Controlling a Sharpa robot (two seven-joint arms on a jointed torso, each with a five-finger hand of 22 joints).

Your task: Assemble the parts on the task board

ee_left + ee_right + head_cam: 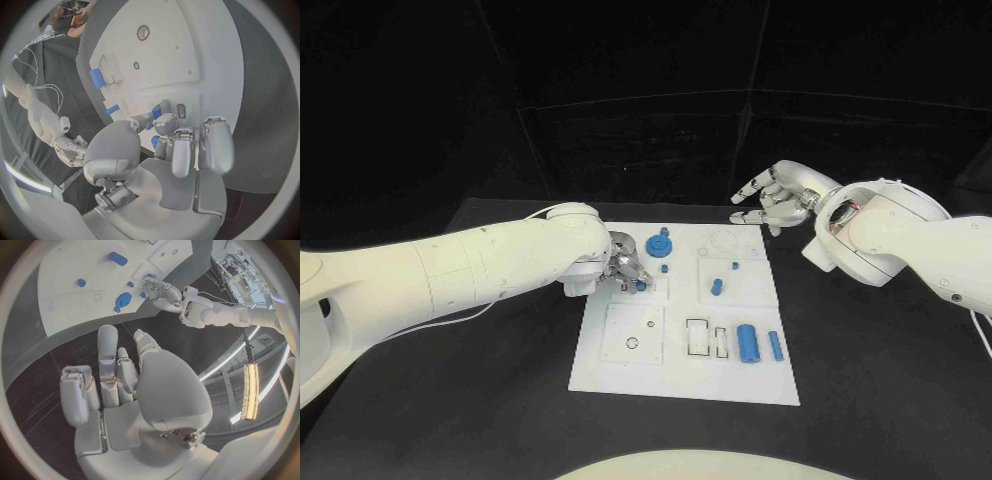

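Observation:
The white task board (678,372) lies mid-table. My left hand (625,268) rests over its left side, and its thumb and a finger pinch a small blue part (155,112) just above the board. A blue gear (661,243) stands beside that hand, toward the back. Small blue pegs (717,287) stand in the board's right half. A blue cylinder (749,343) and a blue bar (775,346) lie near its front right. My right hand (776,200) hovers over the table beyond the board's far right corner, fingers apart and holding nothing.
The black table (877,360) surrounds the board, with bare surface to its right and front. A square plate with a round hole (633,335) and two narrow slots (705,338) sit in the board's front half. My left forearm (473,265) lies across the table's left side.

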